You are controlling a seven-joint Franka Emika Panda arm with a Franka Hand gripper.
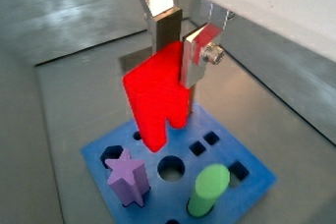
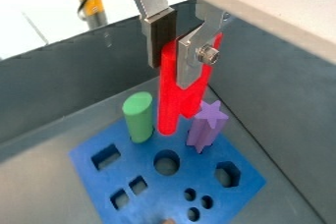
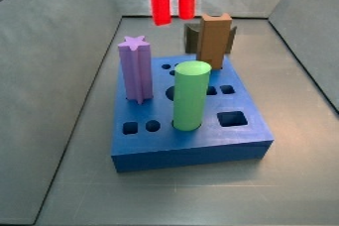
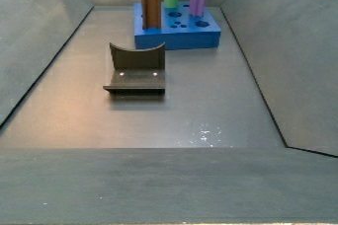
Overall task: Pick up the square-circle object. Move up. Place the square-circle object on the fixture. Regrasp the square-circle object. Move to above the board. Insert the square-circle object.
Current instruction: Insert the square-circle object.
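Note:
My gripper (image 1: pixel 179 57) is shut on the upper end of the bright red square-circle object (image 1: pixel 157 95) and holds it upright in the air above the blue board (image 1: pixel 252 175). Both wrist views show this, with the gripper (image 2: pixel 176 61) round the red peg (image 2: pixel 175 108) over the board (image 2: pixel 116 174). In a side view the red peg (image 3: pixel 162 2) hangs above the board's (image 3: pixel 185 149) far edge, clear of the holes; the gripper is out of that frame. The dark L-shaped fixture (image 4: pixel 133 71) stands empty on the floor, nearer than the board (image 4: pixel 185 39).
A purple star-topped peg (image 3: pixel 134 71), a green cylinder (image 3: pixel 192 96) and a brown blocky peg (image 3: pixel 212 40) stand upright in the board. Several other holes are open. Grey sloping walls enclose the floor on all sides.

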